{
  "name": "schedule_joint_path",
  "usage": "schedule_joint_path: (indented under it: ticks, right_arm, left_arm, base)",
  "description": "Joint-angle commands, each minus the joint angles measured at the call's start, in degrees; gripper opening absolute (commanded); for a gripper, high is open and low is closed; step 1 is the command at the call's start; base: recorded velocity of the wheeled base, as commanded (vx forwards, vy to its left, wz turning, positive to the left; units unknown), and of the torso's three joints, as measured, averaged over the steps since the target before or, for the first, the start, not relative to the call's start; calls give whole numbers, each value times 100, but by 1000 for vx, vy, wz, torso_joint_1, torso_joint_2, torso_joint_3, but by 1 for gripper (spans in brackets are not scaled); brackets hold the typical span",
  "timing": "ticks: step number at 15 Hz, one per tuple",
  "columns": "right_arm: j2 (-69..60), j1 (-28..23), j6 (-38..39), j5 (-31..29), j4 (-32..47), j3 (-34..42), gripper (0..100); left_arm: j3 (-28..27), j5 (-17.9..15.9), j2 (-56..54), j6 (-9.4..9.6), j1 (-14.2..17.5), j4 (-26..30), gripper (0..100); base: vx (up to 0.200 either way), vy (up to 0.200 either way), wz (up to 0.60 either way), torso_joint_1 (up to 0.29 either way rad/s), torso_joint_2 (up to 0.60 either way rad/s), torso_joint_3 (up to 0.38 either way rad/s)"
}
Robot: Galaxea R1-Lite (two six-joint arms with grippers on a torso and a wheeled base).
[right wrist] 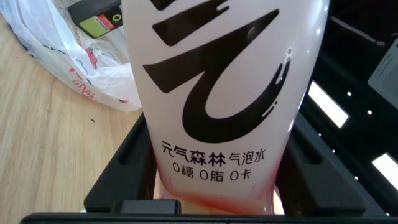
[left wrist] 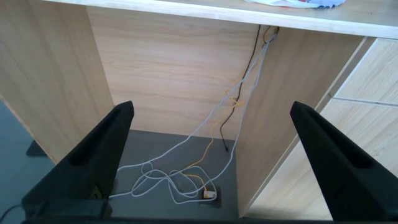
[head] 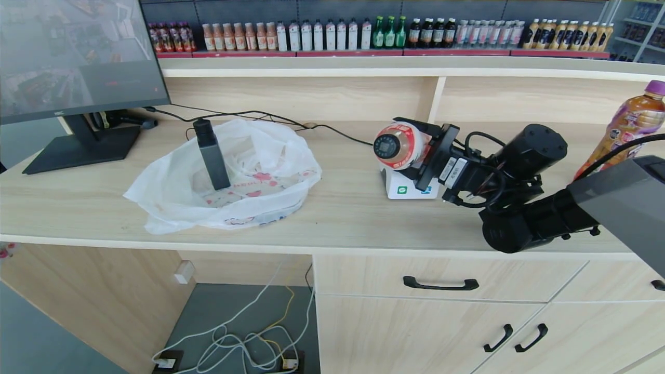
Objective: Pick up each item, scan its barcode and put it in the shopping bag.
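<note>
Two grippers are at work. The right gripper (head: 418, 150) is clamped on one drink bottle (head: 395, 146), which it holds on its side above the wooden counter (head: 337, 218), dark cap facing the head camera. The bottle hangs directly over the single white scanner box (head: 408, 189), which stands on the counter; whether the two touch cannot be told. In the right wrist view, the bottle's white label with black lettering (right wrist: 224, 93) sits between the two black fingers (right wrist: 118, 180), which press on it from either side.

One white plastic shopping bag (head: 156, 192) lies open on the counter to the robot's left of the scanner, well apart from it. It holds one item, a dark grey flat-sided container with a black cap (head: 212, 156), standing upright inside. The right wrist view shows the bag (right wrist: 74, 68) just beyond the held bottle.

One more bottle, orange-brown with a purple cap (head: 636, 122), stands on the counter at the far right behind the right arm.

The left gripper (left wrist: 211, 112) is in front of the counter with its two fingers spread wide apart and nothing between them. It faces the open recess where loose cables (left wrist: 186, 180) lie on the floor.

One monitor (head: 72, 52) stands at the counter's left end. One long row of bottles (head: 363, 34) lines the shelf behind.
</note>
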Motion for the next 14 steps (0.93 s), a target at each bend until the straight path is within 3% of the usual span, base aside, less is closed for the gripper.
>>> schedule_joint_path:
  ticks: [1, 14]
  right_arm:
    - [9, 3, -3, 3, -6, 5, 0]
    - [9, 12, -38, 11, -6, 13, 0]
  left_arm:
    - [0, 0, -1, -2, 1, 0, 100]
    - [0, 0, -1, -2, 1, 0, 100]
  base:
    - [0, 0, 0, 0, 0, 0]
    - [0, 0, 0, 0, 0, 0]
